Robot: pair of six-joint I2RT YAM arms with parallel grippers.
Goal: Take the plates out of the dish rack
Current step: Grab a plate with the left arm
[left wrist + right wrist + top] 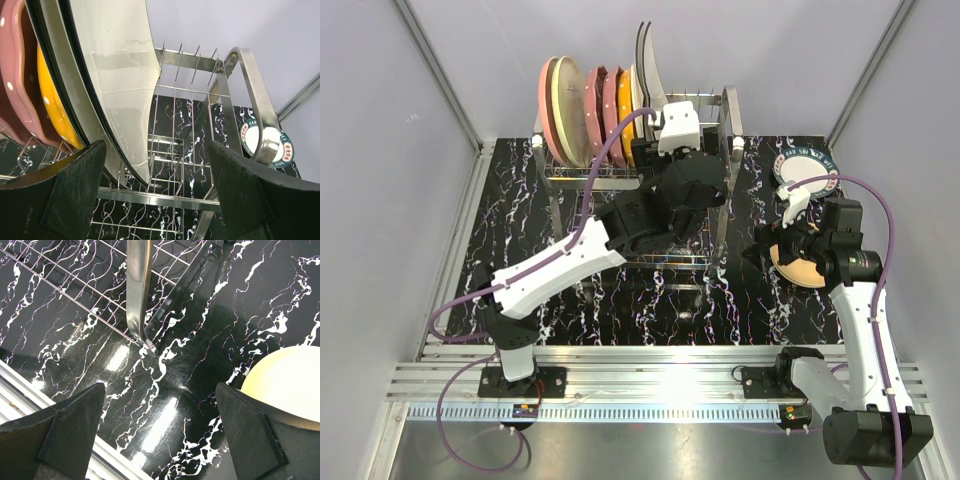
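The dish rack (710, 110) stands at the back of the table, with pink (548, 100), cream (570, 105), maroon dotted (596, 105) and orange (625, 105) plates upright in it. Rightmost is a white plate with a dark rim (648, 65). My left gripper (653, 128) reaches in at that plate. In the left wrist view this gripper (157, 175) is open, and the white plate's (120, 75) lower edge lies between the fingers, nearer the left one, untouched. My right gripper (160, 415) hangs open over bare table beside a tan plate (287, 382).
A white plate with a teal patterned rim (807, 168) lies flat on the table right of the rack, and the tan plate (798, 272) lies nearer, under the right arm. The rack's bent steel handle (255, 95) and divider prongs (177, 90) stand right of the left gripper.
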